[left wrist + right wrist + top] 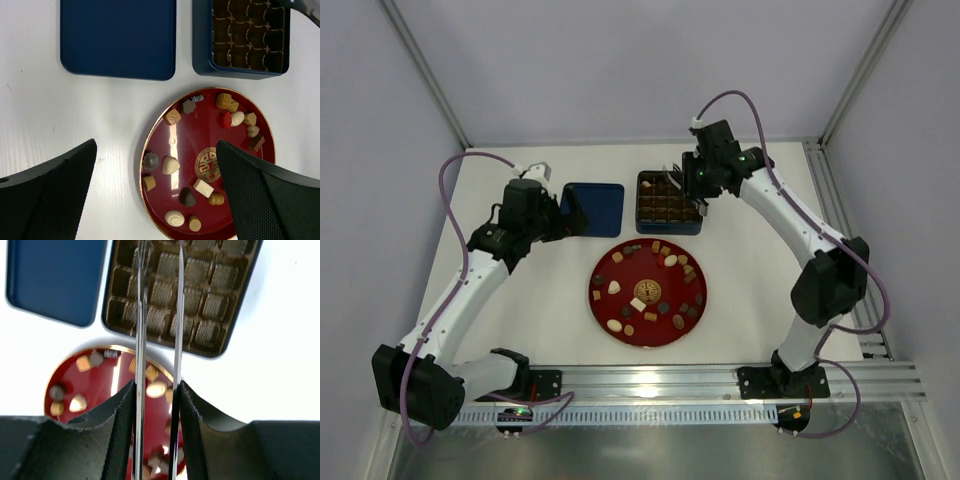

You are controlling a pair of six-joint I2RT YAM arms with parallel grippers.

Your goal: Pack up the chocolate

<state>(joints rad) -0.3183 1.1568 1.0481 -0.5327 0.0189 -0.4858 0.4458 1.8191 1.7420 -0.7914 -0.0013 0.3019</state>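
The chocolate (170,165) is found scattered over a round red plate (200,135) in dark brown, light brown and cream-white pieces, most of them ranged around the gold emblem at the centre. The plate is set on the white counter (40,115), just on the near side of a square dark-blue tin (201,45) whose brown gridded insert is exposed. A flat blue lid (118,37) is laid to the tin's left (a strip of bare counter is seen between the two). The right hand (157,383) is held over the tin, its fingers closed narrowly on a pair of metal tweezers (140,315); whether anything is gripped at the tweezer tips cannot be told. The left hand (156,145) is spread wide and holds nothing, poised above the lid's left edge.
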